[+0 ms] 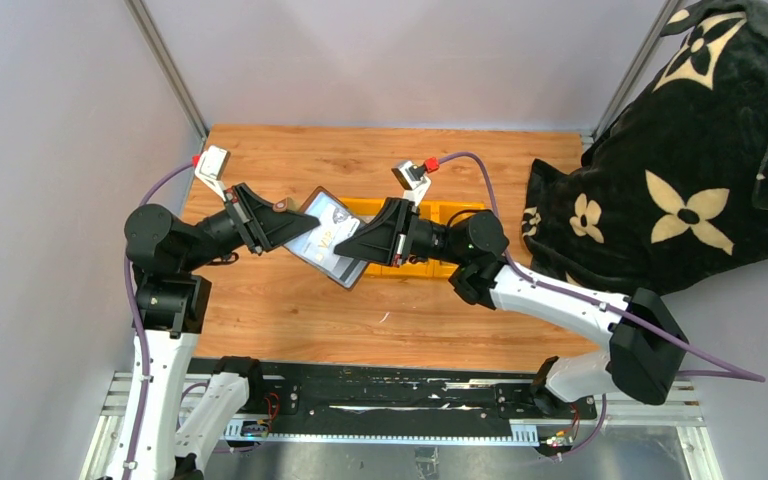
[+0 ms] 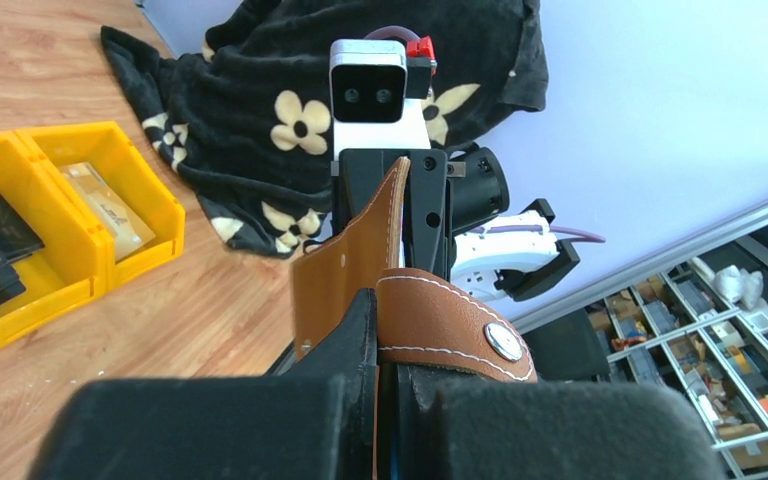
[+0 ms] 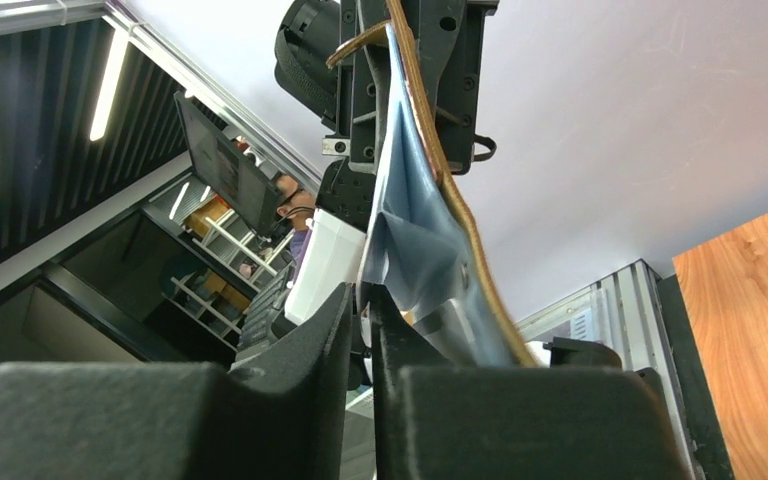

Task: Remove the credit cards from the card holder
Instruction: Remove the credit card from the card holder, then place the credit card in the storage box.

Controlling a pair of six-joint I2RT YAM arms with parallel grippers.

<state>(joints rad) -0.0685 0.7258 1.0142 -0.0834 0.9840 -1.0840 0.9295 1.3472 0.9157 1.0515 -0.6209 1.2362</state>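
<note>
The card holder [image 1: 325, 235] hangs open in the air, spanning the fingers of both grippers. Its outside is brown leather with white stitching and a strap [image 2: 440, 315] that carries a metal snap [image 2: 503, 341]. Its inside is glossy silvery-grey. The left gripper [image 2: 385, 335] pinches the brown edge at the strap, fingers pressed onto the leather. The right gripper [image 3: 360, 305] is at the inner face. Its fingers stand close together with a narrow gap, the silvery lining just beside them. It cannot be determined whether they grip anything.

card holder [image 2: 345, 270]: stitched brown leather, glossy silver lining; bin [image 2: 145, 215]: yellow plastic; table [image 1: 260, 320]: wood-grain
</note>
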